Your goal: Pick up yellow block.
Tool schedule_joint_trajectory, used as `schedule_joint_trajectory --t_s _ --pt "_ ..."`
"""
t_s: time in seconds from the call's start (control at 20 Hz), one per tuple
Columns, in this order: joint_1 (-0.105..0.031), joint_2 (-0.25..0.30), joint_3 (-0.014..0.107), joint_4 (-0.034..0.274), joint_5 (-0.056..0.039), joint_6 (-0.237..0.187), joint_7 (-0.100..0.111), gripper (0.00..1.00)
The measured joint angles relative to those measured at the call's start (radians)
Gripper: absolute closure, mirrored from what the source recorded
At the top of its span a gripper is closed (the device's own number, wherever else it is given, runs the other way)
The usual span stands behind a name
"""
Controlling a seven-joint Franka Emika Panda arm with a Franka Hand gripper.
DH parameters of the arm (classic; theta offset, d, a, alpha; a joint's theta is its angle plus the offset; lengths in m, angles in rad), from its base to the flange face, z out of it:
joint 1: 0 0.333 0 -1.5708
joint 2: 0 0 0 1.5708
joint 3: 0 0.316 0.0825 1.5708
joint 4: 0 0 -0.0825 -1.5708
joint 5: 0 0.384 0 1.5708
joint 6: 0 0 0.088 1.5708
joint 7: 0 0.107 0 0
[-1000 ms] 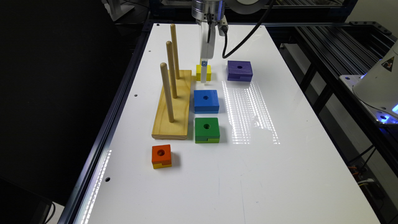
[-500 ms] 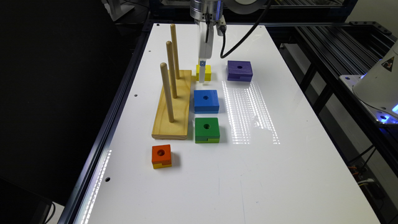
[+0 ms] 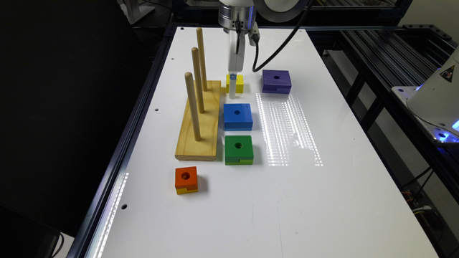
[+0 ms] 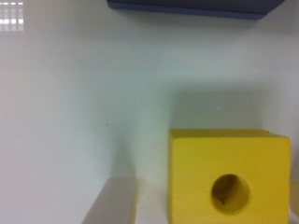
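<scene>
Gripper (image 3: 232, 94) is down at the yellow block (image 3: 238, 83), by the peg board (image 3: 199, 123). One finger (image 4: 112, 201) sits clear of the block's side, so I read it as open. My worry: closing off-center could shove the block into the board.

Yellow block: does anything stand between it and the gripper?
Nothing visible does. The gripper is down at the yellow block, and the wrist view shows one finger beside the block with only bare table between.
</scene>
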Motion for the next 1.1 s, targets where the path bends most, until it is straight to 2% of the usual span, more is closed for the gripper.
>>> schedule_joint_trajectory --t_s 0.05,0.95,1.1 --pt "0.000 -0.001 0.000 0.000 0.0000 0.000 0.000 1.00" --pt "-0.001 -0.009 0.000 -0.001 0.0001 -0.009 0.000 1.00" --pt "-0.002 -0.050 0.000 -0.001 0.0003 -0.048 0.000 1.00"
